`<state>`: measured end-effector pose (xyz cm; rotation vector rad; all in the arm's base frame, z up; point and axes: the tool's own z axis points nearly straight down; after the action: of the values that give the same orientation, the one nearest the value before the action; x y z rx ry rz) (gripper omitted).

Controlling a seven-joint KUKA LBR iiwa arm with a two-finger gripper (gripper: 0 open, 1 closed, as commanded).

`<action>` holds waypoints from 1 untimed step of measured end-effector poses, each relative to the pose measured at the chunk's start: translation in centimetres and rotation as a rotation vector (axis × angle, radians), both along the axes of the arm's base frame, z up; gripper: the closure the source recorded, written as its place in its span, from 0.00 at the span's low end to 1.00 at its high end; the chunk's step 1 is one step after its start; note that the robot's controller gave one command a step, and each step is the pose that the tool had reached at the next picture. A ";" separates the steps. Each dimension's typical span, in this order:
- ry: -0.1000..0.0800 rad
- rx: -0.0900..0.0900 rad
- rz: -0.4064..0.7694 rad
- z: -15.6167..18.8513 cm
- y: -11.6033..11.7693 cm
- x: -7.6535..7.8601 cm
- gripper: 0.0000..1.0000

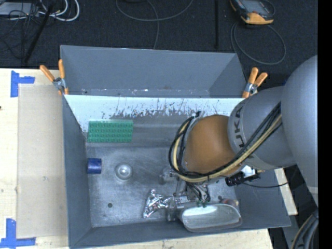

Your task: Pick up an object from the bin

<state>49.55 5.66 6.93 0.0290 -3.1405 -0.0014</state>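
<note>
My gripper [191, 192] hangs low over the front right part of the bin floor, under the arm's wrist. Just below it, against the front wall, lies a flat grey oval thing [210, 217] with a pale rim. A crumpled piece of silver foil [154, 204] lies directly to the gripper's left, close to it. Whether the gripper touches either of them is unclear from above.
A green studded baseplate [110, 131] leans at the back left. A small blue block [94, 165] and a round shiny knob [123, 171] lie on the left floor. The arm covers the bin's right side.
</note>
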 end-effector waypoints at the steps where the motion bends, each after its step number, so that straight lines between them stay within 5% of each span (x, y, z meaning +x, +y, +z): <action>1: -0.001 0.001 0.105 3.1 4.1 -1.7 0.00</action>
<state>47.83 9.72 10.02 0.1934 -3.1355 -0.0024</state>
